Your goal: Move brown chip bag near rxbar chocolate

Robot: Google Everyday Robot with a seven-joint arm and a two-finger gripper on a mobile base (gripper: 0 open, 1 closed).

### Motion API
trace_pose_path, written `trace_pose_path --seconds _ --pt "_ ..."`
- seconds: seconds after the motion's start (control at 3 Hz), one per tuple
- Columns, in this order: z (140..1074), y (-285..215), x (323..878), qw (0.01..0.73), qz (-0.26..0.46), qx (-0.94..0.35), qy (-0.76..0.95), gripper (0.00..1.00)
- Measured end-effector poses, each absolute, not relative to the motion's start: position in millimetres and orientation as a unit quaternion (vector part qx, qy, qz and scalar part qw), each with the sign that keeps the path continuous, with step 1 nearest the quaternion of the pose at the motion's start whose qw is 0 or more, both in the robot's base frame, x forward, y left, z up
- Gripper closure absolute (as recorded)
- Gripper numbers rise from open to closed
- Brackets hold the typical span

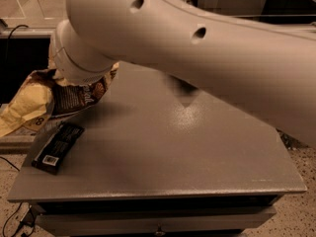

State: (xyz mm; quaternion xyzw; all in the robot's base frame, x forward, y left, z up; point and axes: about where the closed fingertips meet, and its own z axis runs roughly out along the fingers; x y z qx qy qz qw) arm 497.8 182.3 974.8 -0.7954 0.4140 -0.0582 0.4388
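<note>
Blocking the upper view, the arm [207, 48] hides the gripper [81, 80] at the brown chip bag [34, 100] overhanging the table [187, 152] at its left rear edge; its grip cannot be told. The rxbar chocolate [58, 147] lies nearby along the left edge.

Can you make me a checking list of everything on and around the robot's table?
surface: grey table, with a shiny patch in the middle.
job's things: brown chip bag at the far left corner, partly hanging past the edge; rxbar chocolate lying flat by the left edge, in front of the bag and not touching it.
clutter: dark blue chip bag at the back right, now hidden behind the arm.
gripper: hidden behind the big white arm, down at the bag.
cables: black cable on the floor at lower left.
surroundings: speckled floor to the right of the table.
</note>
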Motion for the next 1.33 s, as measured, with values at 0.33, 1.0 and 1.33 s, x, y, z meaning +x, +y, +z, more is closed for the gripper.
trace_pose_path --seconds 0.33,1.0,1.33 --pt "967.8 191.0 499.3 0.44 -0.061 -0.793 0.418 0.82" --pt "971.6 192.4 496.3 0.441 -0.063 -0.793 0.415 0.35" --pt "973.5 193.6 494.6 0.442 -0.064 -0.794 0.413 0.12"
